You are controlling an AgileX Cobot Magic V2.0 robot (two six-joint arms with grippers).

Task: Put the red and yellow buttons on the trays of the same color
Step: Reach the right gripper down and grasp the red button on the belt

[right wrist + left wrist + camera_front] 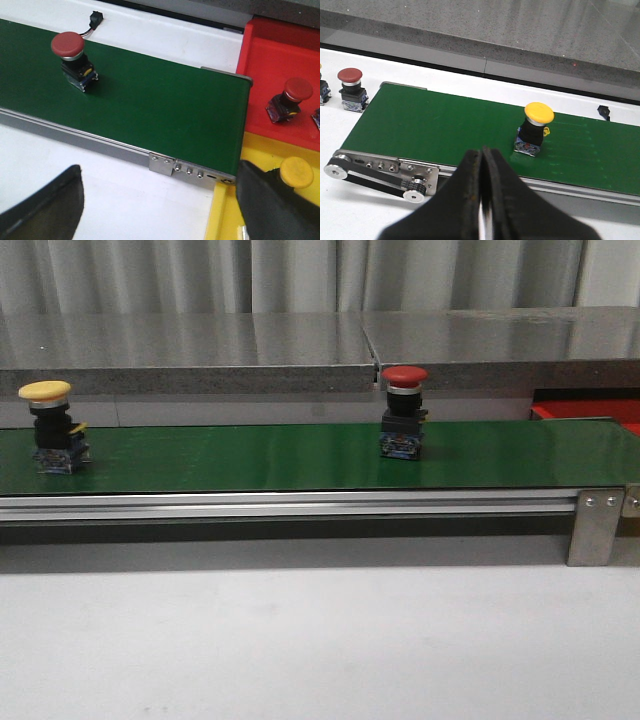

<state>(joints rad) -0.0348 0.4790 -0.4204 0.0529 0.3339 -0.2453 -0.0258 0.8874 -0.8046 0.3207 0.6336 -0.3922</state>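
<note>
A long green belt [250, 455] runs across the middle of the front view on a silver rail [280, 505], with a metal bracket [595, 525] at lower right. White worktop [300, 640] fills the foreground; a grey ledge [180, 350] spans the top.

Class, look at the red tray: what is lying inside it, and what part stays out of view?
The red tray holds one red button lying tilted on its floor. A dark object shows at the picture's edge, cut off. The tray's far side runs out of view.

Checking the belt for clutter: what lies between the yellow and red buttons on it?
Nothing: the front view shows bare green belt between the yellow button and red button.
</note>
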